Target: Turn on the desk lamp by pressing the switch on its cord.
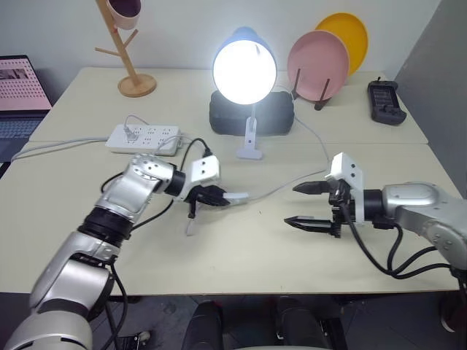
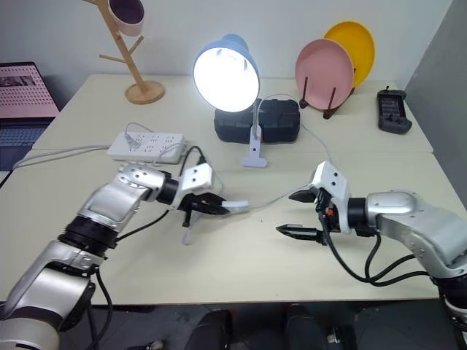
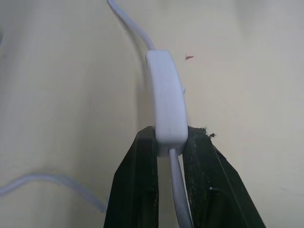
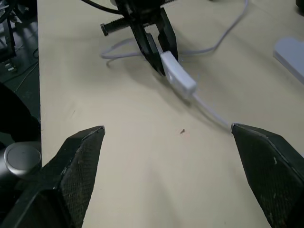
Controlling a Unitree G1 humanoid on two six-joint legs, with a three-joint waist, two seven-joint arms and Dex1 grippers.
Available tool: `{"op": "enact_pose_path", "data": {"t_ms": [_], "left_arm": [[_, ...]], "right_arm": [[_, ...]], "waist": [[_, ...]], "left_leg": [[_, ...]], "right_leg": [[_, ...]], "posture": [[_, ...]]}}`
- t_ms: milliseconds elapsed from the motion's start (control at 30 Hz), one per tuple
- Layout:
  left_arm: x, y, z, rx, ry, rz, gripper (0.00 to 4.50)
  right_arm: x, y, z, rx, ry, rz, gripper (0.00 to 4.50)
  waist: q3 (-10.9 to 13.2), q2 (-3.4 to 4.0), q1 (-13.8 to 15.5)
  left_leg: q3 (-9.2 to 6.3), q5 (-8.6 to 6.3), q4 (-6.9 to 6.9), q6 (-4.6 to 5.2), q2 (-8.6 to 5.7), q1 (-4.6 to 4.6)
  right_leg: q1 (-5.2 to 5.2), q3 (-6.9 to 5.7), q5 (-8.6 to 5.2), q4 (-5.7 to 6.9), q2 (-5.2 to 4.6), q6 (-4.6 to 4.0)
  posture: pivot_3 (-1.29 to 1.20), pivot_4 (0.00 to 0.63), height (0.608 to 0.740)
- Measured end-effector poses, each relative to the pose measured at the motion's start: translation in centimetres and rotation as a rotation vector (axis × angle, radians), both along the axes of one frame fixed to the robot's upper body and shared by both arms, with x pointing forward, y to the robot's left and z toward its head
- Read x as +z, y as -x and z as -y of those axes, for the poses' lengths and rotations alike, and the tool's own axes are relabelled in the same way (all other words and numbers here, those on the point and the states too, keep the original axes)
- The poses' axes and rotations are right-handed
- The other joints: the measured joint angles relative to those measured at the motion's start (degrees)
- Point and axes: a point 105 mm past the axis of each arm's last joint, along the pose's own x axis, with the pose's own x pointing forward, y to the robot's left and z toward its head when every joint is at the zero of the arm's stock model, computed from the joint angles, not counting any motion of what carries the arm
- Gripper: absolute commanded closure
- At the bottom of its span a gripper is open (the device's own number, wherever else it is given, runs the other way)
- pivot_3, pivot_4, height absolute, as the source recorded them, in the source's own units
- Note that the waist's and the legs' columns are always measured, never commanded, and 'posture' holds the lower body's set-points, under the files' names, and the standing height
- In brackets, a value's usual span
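The left hand (image 1: pixel 219 197) is clamped tight on the switch (image 1: pixel 235 196), its two black fingers (image 3: pixel 137 180) pinching the near end of that small white oblong, with the rest of it poking out past the fingertips. The switch sits low over the middle of the worktop (image 1: pixel 241 255), and from the wrist you can see the cord (image 3: pixel 178 199) running back between the fingers and carrying on from the far end of the switch.

Across from it, the right hand (image 1: pixel 310 205) faces in towards the switch with its jaws spread wide and nothing in them. One fingertip is above, the other below, and there is clear worktop between this hand and the switch. They are near each other but apart.

From the switch the thin white cable trails right, then curves up the worktop towards the desk lamp (image 1: pixel 244 69). And the lamp is lit: the big globe bulb glows bright white under the blue shade, with the short white stem and clip base standing just in front of a black case (image 1: pixel 252 115).

To the lamp's left lies a white power strip (image 1: pixel 144 138), close behind the left arm. Further back on that side stands a wooden mug tree (image 1: pixel 125 51). To the lamp's right, a pink plate (image 1: pixel 318 64) and a yellow plate (image 1: pixel 346 36) stand upright in a rack, and a black handset (image 1: pixel 384 102) rests at the far right edge.
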Motion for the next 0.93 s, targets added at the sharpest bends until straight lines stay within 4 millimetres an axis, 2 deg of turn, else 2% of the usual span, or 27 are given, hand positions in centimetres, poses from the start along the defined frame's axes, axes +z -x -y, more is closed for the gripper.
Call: {"op": "enact_pose_path", "data": {"t_ms": [33, 133, 233, 300, 467, 567, 700, 933], "left_arm": [[-0.2, 0.1, 0.1, -0.014, -0.002, -0.001, 3.41], [-0.2, 0.2, 0.0, -0.037, -0.004, -0.014, 2.95], [0.5, 0.5, -0.7, -0.033, 0.015, -0.056, 2.23], [1.6, 0.7, -1.4, -0.017, 0.03, -0.078, 1.84], [6.1, 1.6, -3.7, 0.024, 0.068, -0.063, 0.66], [7.9, 2.8, -5.4, 0.059, 0.058, -0.055, 0.03], [8.8, 4.0, -8.6, 0.171, 0.022, -0.019, 0.03], [7.8, 5.9, -10.7, 0.244, -0.026, -0.014, 0.03]], "right_arm": [[0.0, -0.1, -0.1, 0.0, -0.001, 0.01, 0.0], [-0.2, -0.5, 0.1, -0.01, 0.008, 0.02, 0.0], [-0.5, -0.8, 0.3, -0.011, 0.006, 0.015, 0.0], [-0.6, -0.9, 0.4, -0.006, 0.01, 0.014, 0.0], [-0.3, -1.5, 0.9, 0.013, 0.022, 0.017, 0.0], [0.3, -1.8, 1.1, 0.045, 0.028, 0.024, 0.0], [0.2, -2.1, 1.9, 0.072, 0.056, 0.006, 0.0], [0.1, -1.3, 2.6, 0.156, 0.106, -0.015, 0.0]], "waist": [[0.0, 0.0, -0.1], [0.0, 0.0, -0.2], [0.0, 0.0, -0.2], [0.0, -0.01, -0.2], [0.0, 0.0, -0.2], [0.0, 0.01, -0.4], [0.0, 0.04, -0.6], [0.1, 0.04, -0.2]], "left_leg": [[0.0, 0.0, -0.01, 0.0, 0.0, -0.01], [-0.01, 0.0, -0.02, 0.0, 0.01, 0.02], [-0.02, 0.0, -0.01, 0.0, 0.01, 0.05], [-0.02, 0.0, 0.01, 0.0, 0.01, 0.06], [-0.03, 0.0, 0.02, 0.0, 0.02, 0.12], [-0.03, 0.0, 0.01, 0.0, 0.04, 0.15], [-0.03, 0.0, -0.01, 0.0, 0.05, 0.15], [-0.02, 0.0, 0.02, 0.0, 0.06, 0.14]], "right_leg": [[-0.03, 0.0, 0.0, 0.0, 0.0, -0.01], [-0.05, -0.02, 0.0, 0.09, 0.01, -0.02], [-0.06, -0.03, -0.02, 0.21, 0.01, -0.02], [-0.06, -0.03, -0.05, 0.25, 0.01, 0.05], [-0.05, -0.03, -0.15, 0.31, 0.01, 0.22], [-0.05, -0.03, -0.16, 0.32, 0.01, 0.21], [-0.07, -0.05, -0.18, 0.33, 0.01, 0.17], [-0.07, -0.05, -0.18, 0.34, 0.01, 0.17]], "posture": [[0.0, 0.15, 0.74], [0.0, 0.15, 0.74], [0.0, 0.15, 0.74], [0.0, 0.15, 0.74], [0.0, 0.15, 0.74], [0.0, 0.15, 0.74], [0.0, 0.15, 0.74], [0.0, 0.15, 0.74]]}}
